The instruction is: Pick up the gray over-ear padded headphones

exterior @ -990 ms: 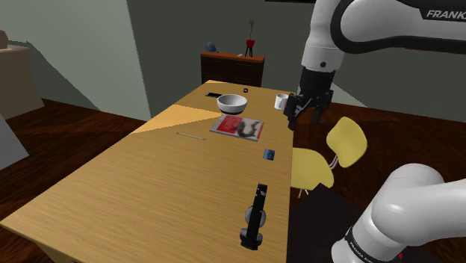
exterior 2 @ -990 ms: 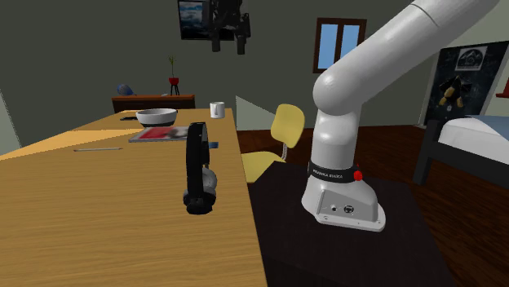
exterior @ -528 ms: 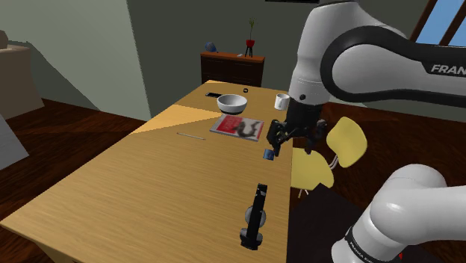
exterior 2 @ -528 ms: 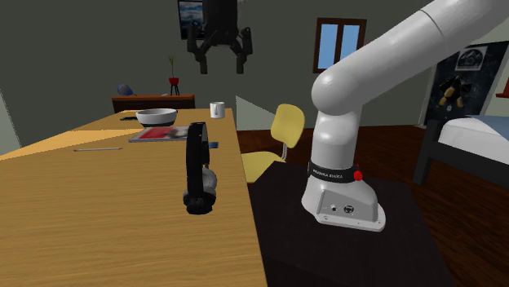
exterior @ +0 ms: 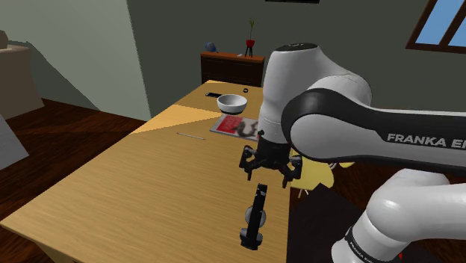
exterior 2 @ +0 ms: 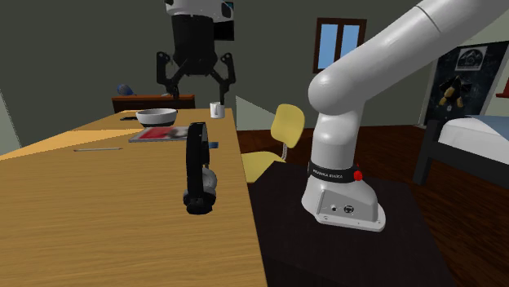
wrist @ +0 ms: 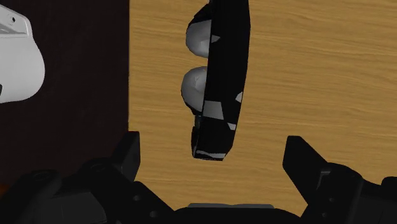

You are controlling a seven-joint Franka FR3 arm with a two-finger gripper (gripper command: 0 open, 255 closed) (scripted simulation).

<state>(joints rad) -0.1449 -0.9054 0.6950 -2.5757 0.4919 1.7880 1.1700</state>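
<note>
So far nothing is grasped: the gripper (exterior: 267, 170) hangs wide open and empty just above the headphones (exterior: 256, 217), which stand upright near the table (exterior: 149, 187) edge. Descending, closing and lifting remain.

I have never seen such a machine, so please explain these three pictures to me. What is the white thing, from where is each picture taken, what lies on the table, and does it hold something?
The white machine is a robot arm that stands on a box beside a wooden table. Its black two-finger hand is the grasping part. One picture looks over the arm's shoulder. One is taken from low beside the table. One comes from a camera on the hand itself, looking down. On the table are dark headphones with grey pads, a white bowl, a red-and-white magazine and a white mug. The hand hangs open over the headphones and holds nothing.
</note>
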